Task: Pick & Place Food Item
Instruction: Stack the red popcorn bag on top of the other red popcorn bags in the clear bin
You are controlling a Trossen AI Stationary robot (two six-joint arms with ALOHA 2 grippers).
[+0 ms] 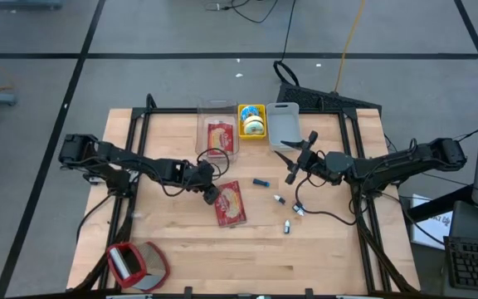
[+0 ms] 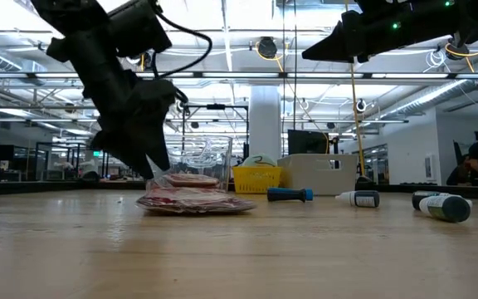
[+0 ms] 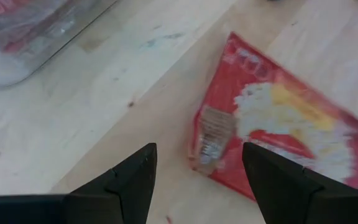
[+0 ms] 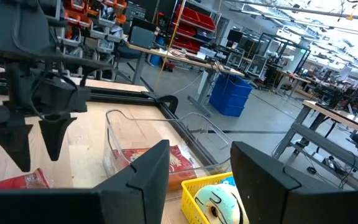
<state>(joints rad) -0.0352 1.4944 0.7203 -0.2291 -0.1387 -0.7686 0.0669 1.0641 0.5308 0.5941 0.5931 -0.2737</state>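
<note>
Left gripper [image 1: 212,193] open, fingers [image 3: 135,180] spread over the far left corner of the flat red plastic food packet [image 1: 230,203] mid-table. Packet looks light, floppy, slick; pinch its sealed edge. Right gripper [image 1: 293,172] part-open, empty, raised toward the right edge.

Two dark jointed arms, looping black cables, tapered black fingers [image 3: 135,180].
</note>
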